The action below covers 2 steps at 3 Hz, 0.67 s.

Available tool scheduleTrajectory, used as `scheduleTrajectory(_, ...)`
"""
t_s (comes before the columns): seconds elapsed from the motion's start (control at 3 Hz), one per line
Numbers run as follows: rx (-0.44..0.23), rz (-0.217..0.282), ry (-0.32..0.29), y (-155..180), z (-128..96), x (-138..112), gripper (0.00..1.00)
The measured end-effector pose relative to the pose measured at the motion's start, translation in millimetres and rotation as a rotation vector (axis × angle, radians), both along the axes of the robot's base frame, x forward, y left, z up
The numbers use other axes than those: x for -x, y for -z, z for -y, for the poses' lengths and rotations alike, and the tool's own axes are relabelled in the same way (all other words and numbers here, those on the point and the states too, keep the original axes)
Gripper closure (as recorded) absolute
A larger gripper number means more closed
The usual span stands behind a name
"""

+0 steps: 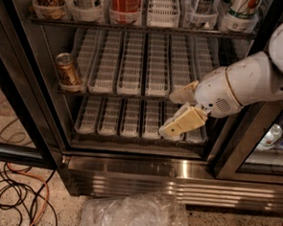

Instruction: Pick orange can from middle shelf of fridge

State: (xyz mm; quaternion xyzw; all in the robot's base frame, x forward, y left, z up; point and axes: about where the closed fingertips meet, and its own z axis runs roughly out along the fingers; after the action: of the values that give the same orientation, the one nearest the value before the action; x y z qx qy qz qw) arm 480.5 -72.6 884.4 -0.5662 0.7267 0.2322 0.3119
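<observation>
The orange can (67, 71) stands upright at the far left of the middle shelf (133, 62), a row of long white lane trays in the fridge (176, 177). My gripper (167, 114) hangs in front of the right side of the fridge, at the height between the middle shelf and the lower rack. Its two cream fingers (185, 121) are spread apart and hold nothing. It is well to the right of the can and lower than it. My white arm comes in from the upper right.
The top shelf holds a red can (125, 1) and several bottles. The lower rack (124, 117) has shorter trays. A crumpled plastic bag (130, 214) lies on the floor in front. Cables (11, 193) lie at the left. Cans (278, 134) show behind the right door.
</observation>
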Motion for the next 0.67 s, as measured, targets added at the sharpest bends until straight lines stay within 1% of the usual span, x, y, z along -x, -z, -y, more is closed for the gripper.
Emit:
scheduleTrajectory(0.33,-0.001,0.084,0.011,-1.0,-9.0,-20.3,0.40)
scheduleTrajectory(0.67,-0.039,0.239,0.023,-19.5,-31.1,-56.0,0.31)
